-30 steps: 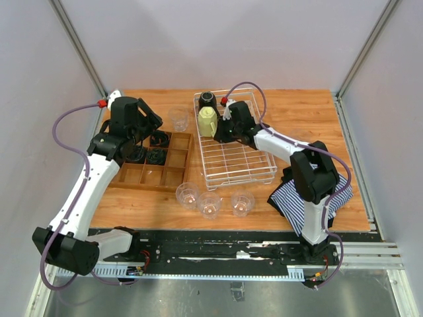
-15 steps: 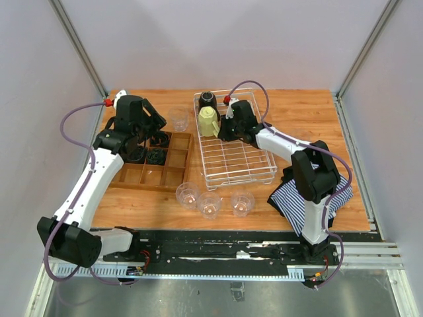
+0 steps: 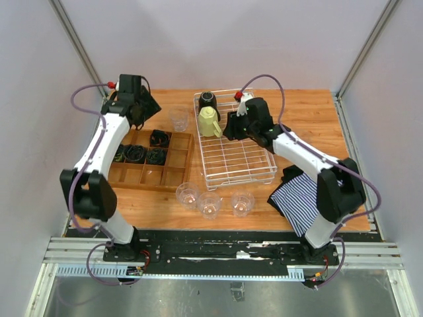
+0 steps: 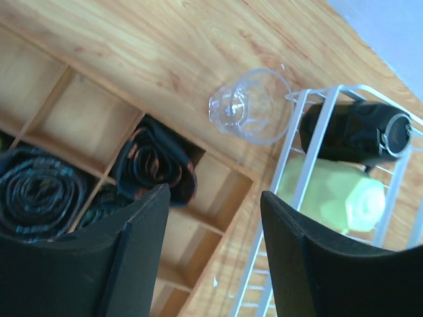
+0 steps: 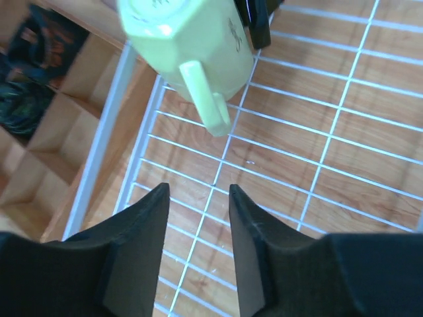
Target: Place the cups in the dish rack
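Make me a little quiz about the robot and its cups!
1. True or false: the pale green mug sits inside the dish rack.
2. How many clear tumblers stand outside the rack? A) two B) four C) six
3. Fill in the gap: the right pincer is ___ and holds nothing.
Key: 1 true; 2 B; 3 open.

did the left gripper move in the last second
Yes. The left gripper moved off the wooden tray, away toward the table's far left corner.
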`<act>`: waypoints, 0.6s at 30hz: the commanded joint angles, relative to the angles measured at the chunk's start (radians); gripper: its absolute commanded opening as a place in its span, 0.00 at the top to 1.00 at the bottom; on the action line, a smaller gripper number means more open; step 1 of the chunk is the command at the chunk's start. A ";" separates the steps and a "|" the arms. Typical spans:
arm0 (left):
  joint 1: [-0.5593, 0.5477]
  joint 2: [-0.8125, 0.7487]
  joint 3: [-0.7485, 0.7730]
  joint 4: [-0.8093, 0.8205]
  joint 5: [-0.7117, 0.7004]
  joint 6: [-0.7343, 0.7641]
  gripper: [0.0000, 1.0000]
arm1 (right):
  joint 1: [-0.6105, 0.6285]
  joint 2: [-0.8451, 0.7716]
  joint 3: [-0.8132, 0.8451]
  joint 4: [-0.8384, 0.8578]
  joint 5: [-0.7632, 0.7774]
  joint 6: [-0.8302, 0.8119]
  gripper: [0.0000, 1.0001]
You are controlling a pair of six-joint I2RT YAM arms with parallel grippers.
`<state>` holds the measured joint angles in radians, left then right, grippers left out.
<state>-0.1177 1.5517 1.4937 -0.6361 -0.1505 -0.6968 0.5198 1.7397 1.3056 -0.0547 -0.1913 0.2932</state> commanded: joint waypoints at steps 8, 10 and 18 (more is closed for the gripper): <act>0.006 0.457 0.421 -0.190 0.095 0.211 0.47 | -0.085 -0.301 -0.072 -0.081 0.000 -0.055 0.40; -0.004 0.512 0.486 -0.225 0.084 0.236 0.47 | -0.104 -0.328 -0.088 -0.084 -0.002 -0.057 0.39; -0.014 0.587 0.535 -0.173 0.063 0.222 0.47 | -0.157 -0.383 -0.132 -0.090 -0.006 -0.058 0.37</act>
<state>-0.1272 2.1105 1.9812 -0.8230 -0.0917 -0.4877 0.3862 1.3903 1.1915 -0.1291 -0.1928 0.2554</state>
